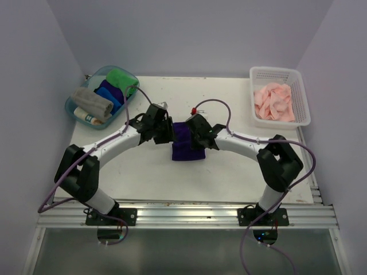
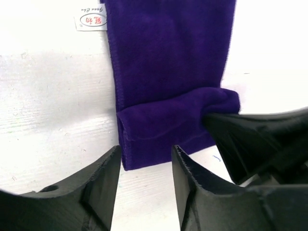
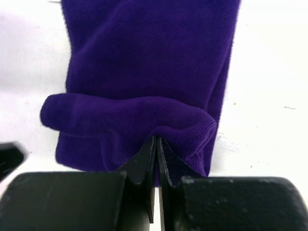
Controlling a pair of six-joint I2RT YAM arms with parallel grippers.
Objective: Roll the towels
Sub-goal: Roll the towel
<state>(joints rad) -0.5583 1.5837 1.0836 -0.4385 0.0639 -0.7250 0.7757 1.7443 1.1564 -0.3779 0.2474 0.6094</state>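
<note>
1. The dark purple towel (image 1: 187, 143) lies flat in the middle of the table (image 1: 241, 172), between the two grippers. One of its ends is turned over into a first small fold.
2. The right gripper (image 3: 156, 144) is clenched on this fold near one side edge, and the cloth bulges over its closed fingertips.
3. The left gripper (image 2: 146, 156) is released. Its jaws stand apart above the other corner of the same end and grasp nothing.
4. I judge the towel to be light, soft and limp. It is not fragile, and the terry surface should not slip in the pads. However, it has no stiffness, so a fold held on one side only will probably sag or open.
5. The best places to take hold seem to be both corners of the folded end, pinching through both layers, so that the roll goes straight.
6. A grey towel (image 1: 90, 102) lies in the blue tray (image 1: 70, 107) at the far left. Pale pink towels (image 1: 274, 102) fill the white basket (image 1: 303, 97) at the far right.
</note>
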